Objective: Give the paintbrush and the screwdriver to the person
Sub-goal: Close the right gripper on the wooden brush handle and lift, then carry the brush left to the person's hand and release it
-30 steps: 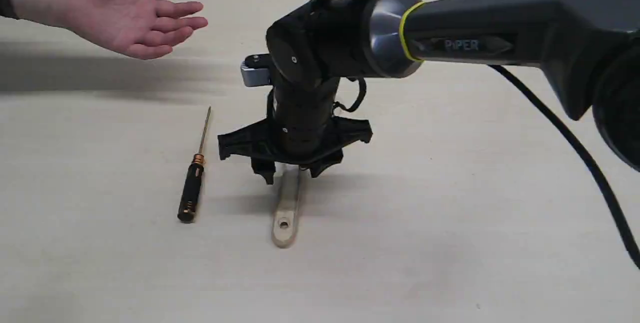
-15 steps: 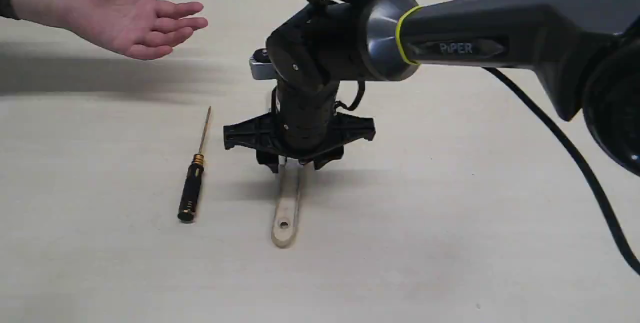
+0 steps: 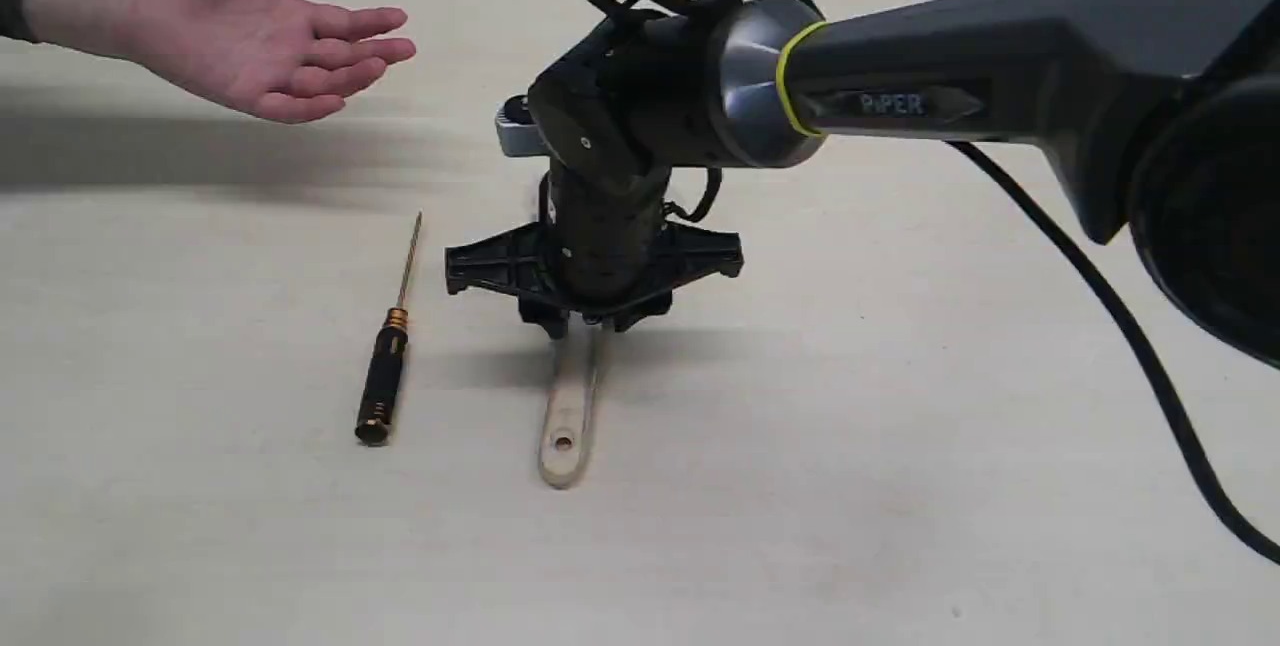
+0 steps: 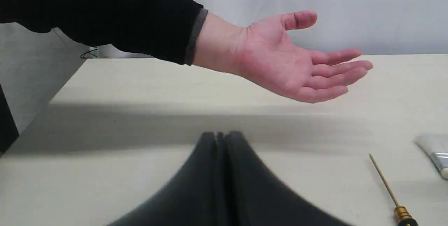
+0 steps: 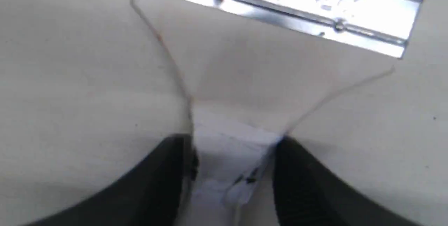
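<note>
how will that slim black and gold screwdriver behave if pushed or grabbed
The slim black-handled screwdriver with gold bands looks round, so a sideways nudge would probably roll it. It lies flat on the pale table, so gripping it cleanly may be hard. Its thin shaft looks stiff.

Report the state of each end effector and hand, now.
Left end effector: closed, holding nothing.
Right end effector: partly open, closing around the wooden handle of the wide, flat, silver-ferruled paintbrush.
Person's bare hand: open, palm up, empty.
</note>
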Controlling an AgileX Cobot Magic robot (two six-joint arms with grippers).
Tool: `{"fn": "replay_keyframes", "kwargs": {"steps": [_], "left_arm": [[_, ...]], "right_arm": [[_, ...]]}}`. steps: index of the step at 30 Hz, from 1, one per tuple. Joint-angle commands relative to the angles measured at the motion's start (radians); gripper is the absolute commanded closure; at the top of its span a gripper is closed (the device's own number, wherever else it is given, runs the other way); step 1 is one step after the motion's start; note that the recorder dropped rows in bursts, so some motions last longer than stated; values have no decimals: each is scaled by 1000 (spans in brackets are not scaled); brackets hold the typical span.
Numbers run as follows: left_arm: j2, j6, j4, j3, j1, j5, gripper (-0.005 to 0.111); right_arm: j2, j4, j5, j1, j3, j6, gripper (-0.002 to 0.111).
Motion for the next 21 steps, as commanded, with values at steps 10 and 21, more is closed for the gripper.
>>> {"fn": "replay_keyframes", "kwargs": {"steps": [10,21], "left_arm": [[-2,-2,-4,2,-8,-6,107],[-2,-2,-4,2,-8,-6,107]], "right_arm": [[36,10,-17,-4,7,-148,104],[-87,40,-11,1,-77,-285,104]]}}
